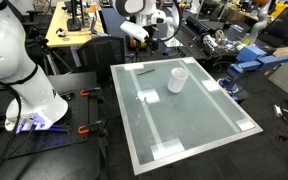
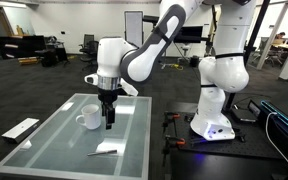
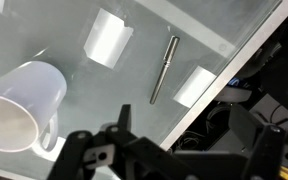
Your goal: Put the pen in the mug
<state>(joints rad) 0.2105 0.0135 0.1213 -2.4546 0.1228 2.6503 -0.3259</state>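
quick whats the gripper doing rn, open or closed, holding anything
Gripper: looks open, holding nothing; the pen lies apart from it.

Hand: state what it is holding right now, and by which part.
Nothing is held. The hand hangs open and empty above the glass table. The pen lies loose on the glass, apart from the mug.

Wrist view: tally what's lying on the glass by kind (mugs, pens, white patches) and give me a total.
mug: 1
pen: 1
white patches: 2 in full view, the second on the pen's other side
Total: 4
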